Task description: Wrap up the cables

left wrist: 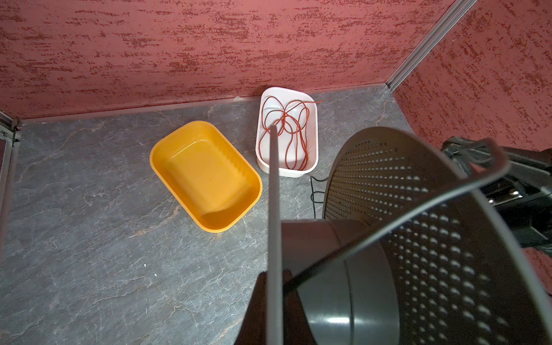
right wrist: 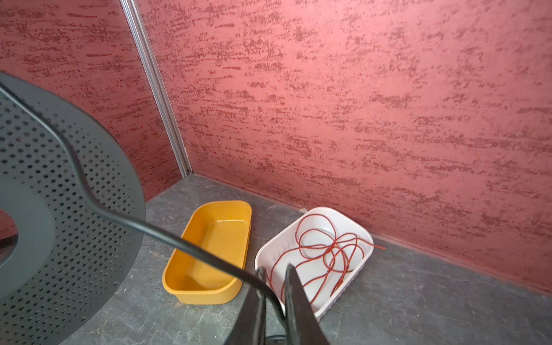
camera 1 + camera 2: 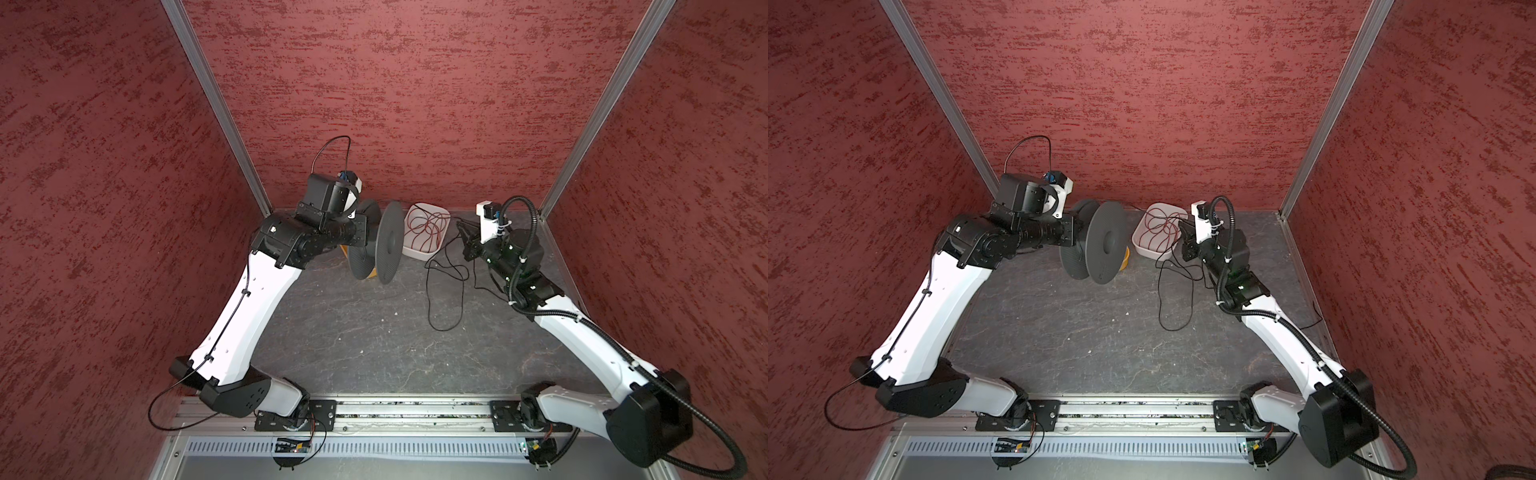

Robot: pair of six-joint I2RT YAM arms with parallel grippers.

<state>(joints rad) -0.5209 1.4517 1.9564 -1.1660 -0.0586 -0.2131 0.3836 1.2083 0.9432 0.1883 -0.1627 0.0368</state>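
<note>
**Spool winding, wire slack.** The left gripper [image 1: 274, 298] is clamped on one flange of the grey spool [image 3: 390, 243] at far centre. The black wire [image 2: 209, 260] crosses the other flange and passes loosely between the narrowly parted jaws of the right gripper [image 2: 274, 277]. It then lies looped on the table [image 3: 374, 353] to the right. Likely faults: with no tension, the wire may slip off the flange rim, or the loops may snarl.

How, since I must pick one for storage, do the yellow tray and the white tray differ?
The yellow tray is empty; the white tray holds a loose red wire. The white tray sits closer to the back wall than the yellow tray. Both are rounded rectangles, side by side on the table.
</note>
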